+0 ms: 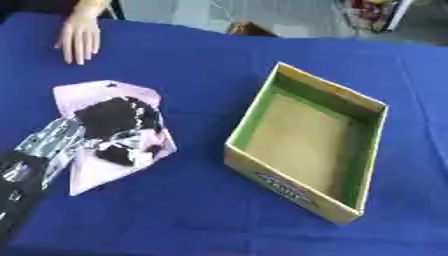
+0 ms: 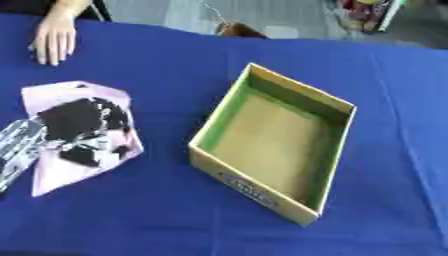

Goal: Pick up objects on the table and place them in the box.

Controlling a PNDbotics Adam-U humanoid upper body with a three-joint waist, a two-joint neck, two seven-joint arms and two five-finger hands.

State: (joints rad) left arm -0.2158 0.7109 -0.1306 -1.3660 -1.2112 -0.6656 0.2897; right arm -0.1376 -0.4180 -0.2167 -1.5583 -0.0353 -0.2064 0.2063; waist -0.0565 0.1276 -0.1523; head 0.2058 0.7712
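Nearest, the left robot hand [image 1: 48,145] enters from the lower left, blurred and partly cut off; whether it grips the pink packet [image 1: 109,132] it overlaps, I cannot tell. The right eye view shows less of it. The packet lies on the blue table [image 1: 201,215], left of the open yellow box [image 1: 306,145]. Farther back, a person's hand [image 1: 79,37] rests on the table.

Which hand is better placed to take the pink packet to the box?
Left. The left hand already lies on the pink packet at the table's left; the right hand is out of view. The box stands empty to the right.
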